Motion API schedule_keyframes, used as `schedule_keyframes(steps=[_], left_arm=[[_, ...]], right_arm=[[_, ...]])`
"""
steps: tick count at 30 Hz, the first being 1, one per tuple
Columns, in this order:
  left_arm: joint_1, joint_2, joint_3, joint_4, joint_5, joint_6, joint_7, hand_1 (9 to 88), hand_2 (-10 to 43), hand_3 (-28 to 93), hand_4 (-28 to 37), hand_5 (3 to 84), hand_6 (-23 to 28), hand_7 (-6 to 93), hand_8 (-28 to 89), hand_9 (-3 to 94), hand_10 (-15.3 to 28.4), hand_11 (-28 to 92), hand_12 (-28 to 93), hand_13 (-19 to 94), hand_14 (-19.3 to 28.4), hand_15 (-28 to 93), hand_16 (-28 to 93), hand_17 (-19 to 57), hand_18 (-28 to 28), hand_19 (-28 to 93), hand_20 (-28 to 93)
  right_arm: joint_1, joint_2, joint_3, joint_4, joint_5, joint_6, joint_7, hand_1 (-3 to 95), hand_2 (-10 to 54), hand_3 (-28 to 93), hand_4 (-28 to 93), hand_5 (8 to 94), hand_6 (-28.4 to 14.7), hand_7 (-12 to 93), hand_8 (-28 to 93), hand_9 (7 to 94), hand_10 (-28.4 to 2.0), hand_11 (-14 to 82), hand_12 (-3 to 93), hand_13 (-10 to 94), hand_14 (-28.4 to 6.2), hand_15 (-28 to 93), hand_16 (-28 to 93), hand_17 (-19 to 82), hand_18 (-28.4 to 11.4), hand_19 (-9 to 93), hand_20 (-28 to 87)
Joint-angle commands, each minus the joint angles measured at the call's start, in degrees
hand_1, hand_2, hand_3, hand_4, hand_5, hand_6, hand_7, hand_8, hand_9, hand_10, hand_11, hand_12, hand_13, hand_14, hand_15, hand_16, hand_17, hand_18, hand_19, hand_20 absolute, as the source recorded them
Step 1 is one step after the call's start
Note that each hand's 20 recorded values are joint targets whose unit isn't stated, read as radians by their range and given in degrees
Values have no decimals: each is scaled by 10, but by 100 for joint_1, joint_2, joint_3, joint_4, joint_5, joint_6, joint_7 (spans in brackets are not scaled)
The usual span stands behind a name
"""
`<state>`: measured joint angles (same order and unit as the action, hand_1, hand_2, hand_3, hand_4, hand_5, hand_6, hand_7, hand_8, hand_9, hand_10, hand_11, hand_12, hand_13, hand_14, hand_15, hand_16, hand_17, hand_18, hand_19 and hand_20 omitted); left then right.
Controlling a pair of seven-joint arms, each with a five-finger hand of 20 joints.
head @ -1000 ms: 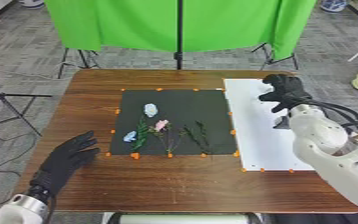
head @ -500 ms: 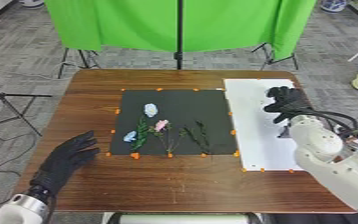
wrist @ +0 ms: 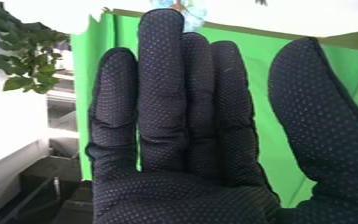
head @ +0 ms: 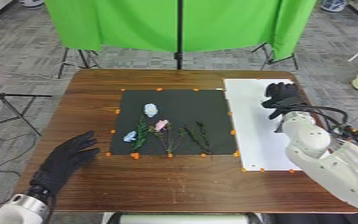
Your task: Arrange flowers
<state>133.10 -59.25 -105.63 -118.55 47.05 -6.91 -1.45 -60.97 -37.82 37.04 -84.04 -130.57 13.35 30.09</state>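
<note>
On the dark sheet [head: 174, 112] in the head view lie a white flower [head: 151, 110], a pink flower [head: 161, 125] on a thin stem, a small blue flower [head: 130, 136] beside a leafy green stem [head: 141, 134], and dark green sprigs [head: 199, 137]. My right hand [head: 283, 96] is over the far part of the white board [head: 257, 135], right of the flowers, open and holding nothing. Its straight fingers and spread thumb fill much of the right wrist view, my right hand [wrist: 184, 195]. My left hand [head: 66, 156] rests open left of the dark sheet, apart from the flowers.
Orange markers [head: 135, 156] line the edges of the dark sheet and white board on the brown table [head: 158, 185]. A green cloth [head: 122, 25] hangs beyond the far edge. In the right wrist view, a leafy plant [wrist: 20, 55] and light blue petals [wrist: 191, 15] appear past the fingers.
My right hand has shifted slightly nearer over the white board, and its fingers have closed somewhat. The left hand and the flowers have stayed put.
</note>
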Motion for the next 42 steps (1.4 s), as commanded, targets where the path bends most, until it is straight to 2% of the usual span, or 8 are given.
schedule_keyframes(steps=[1,6,10,14,18,23,33,42], left_arm=[[156,-48,44,144,57,-22,-129,241,4,697,-283,311,53,171,-103,263,114,225,141,212,136,466,-44,-115,208,527,30],[155,-60,49,145,54,-18,-127,240,4,699,-283,312,53,170,-103,263,114,225,141,212,136,466,-44,-115,208,527,30],[167,-66,45,140,56,-13,-119,240,4,698,-283,311,53,170,-103,263,114,225,141,213,135,466,-44,-115,208,527,30],[145,-72,54,146,60,-39,-132,240,4,698,-283,312,54,169,-103,263,114,225,140,213,136,466,-44,-115,208,527,30],[158,-75,43,139,58,-11,-128,240,4,698,-283,312,54,169,-103,262,115,224,140,212,136,466,-44,-115,208,527,30],[175,-75,30,128,54,-6,-121,240,5,699,-283,312,54,169,-102,263,115,224,141,212,136,467,-44,-115,208,526,30],[143,-74,54,140,57,-10,-147,240,4,699,-283,311,53,170,-103,263,114,224,141,213,135,465,-44,-115,208,526,30],[101,-75,95,159,57,-31,-163,240,4,699,-283,311,54,170,-103,263,115,225,141,212,136,466,-44,-115,208,526,30]], right_arm=[[99,-84,-109,92,-174,-153,66,394,-95,794,-283,563,17,358,-231,621,-86,417,198,694,-14,419,206,302,-156,776,296],[146,-140,-163,179,-234,-190,43,541,-95,551,-283,575,21,374,-241,644,-70,366,267,706,2,397,284,323,-143,765,329],[298,-178,-403,309,-326,-10,100,575,-95,500,-283,576,21,395,-196,662,-61,336,300,718,11,388,305,330,-143,765,339],[392,-228,-617,504,-526,558,114,505,-95,669,-283,619,17,485,-147,761,-43,264,388,787,16,394,333,353,-159,790,367],[379,-177,-651,458,-593,826,30,506,-95,766,-282,713,20,485,-122,845,-40,229,422,850,9,391,351,384,-172,817,384],[249,-56,-556,233,-658,1138,-128,499,-95,799,-283,744,21,468,-124,873,-38,214,429,872,7,395,347,397,-176,826,387],[-125,-351,-225,-939,-609,1188,-924,494,-95,815,-283,757,19,454,-115,884,-40,202,442,878,6,395,359,399,-178,831,391],[134,-953,-761,-1201,-569,754,-1747,491,-95,817,-283,755,19,457,-115,883,-40,202,449,875,6,400,363,395,-176,833,394]])
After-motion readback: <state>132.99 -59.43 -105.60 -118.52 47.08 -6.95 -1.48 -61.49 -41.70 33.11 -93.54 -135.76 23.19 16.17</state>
